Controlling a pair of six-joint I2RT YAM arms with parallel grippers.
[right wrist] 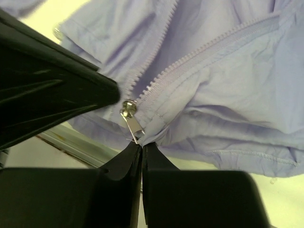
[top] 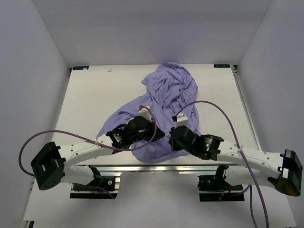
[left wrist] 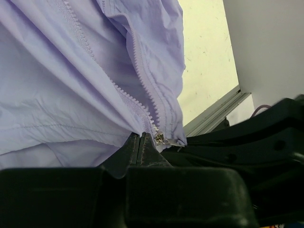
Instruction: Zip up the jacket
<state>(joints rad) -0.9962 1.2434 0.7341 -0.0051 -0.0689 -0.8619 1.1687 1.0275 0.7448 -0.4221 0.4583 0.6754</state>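
Note:
The lavender jacket (top: pixel 167 92) lies crumpled on the white table, its lower hem lifted at the near edge between both grippers. My left gripper (left wrist: pixel 141 136) is shut on the jacket fabric right beside the bottom of the zipper teeth (left wrist: pixel 142 95); the metal slider (left wrist: pixel 160 138) sits just right of its tips. My right gripper (right wrist: pixel 141 144) is shut on the tip of the slider's pull tab (right wrist: pixel 133 125) together with a bit of hem; the slider (right wrist: pixel 127 108) sits at the bottom of the zipper. In the top view the left gripper (top: pixel 159 134) and right gripper (top: pixel 173 139) nearly touch.
The zipper's two rows of teeth (right wrist: pixel 156 57) spread apart above the slider. An aluminium rail (top: pixel 142 168) runs along the near edge of the table (top: pixel 95 95). Purple cables (top: pixel 223 114) loop over both arms. White walls enclose the table.

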